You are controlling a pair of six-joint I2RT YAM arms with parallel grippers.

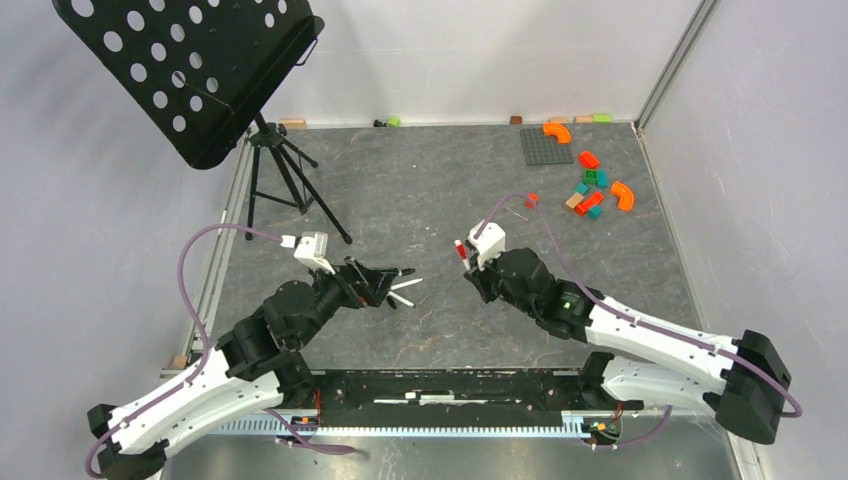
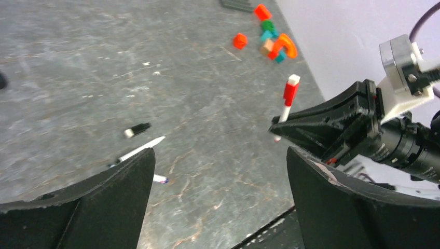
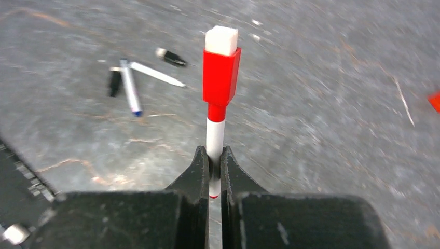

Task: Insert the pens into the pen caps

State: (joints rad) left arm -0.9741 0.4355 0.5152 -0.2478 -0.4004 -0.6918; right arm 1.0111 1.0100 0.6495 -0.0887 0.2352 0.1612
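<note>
**Top external, left wrist, right wrist: red pen clamped, white pens lying on the table**

**Top external view.** Near the centre of the frame the right gripper (image 1: 468, 253) is closed on the red pen (image 1: 461, 247). Left of centre, the left gripper (image 1: 390, 283) points at two white pens (image 1: 405, 287) lying close together on the grey table (image 1: 420, 190). Its finger spread is hard to judge from here. Toy blocks (image 1: 592, 190) cluster at upper right, near a grey baseplate (image 1: 546, 146). A black perforated music stand (image 1: 190, 70) fills the upper left.

**Left wrist view.** The left gripper's fingers (image 2: 104, 202) sit in the lower corners of the frame, spread wide, with nothing between them. Beyond them on the table lies the black cap (image 2: 137, 129), with one of the white pens just below it in the frame, apart from it. The bluish tip of the other pen shows beside the finger at lower left. At the right of the frame the right gripper holds the red pen slightly tilted off upright. The red cap (image 2: 290, 93) sits on the pen's upper end.

**Right wrist view.** The right gripper's fingers (image 3: 193, 179) are pressed nearly together on the red pen's white barrel at lower centre. The red cap, with a white end, stands above them. At upper left the white pens lie in a V on the table. The black cap is just above them in the frame, and a short black piece (image 3: 114, 82) lies just beside the bluish-tipped pen.
</note>
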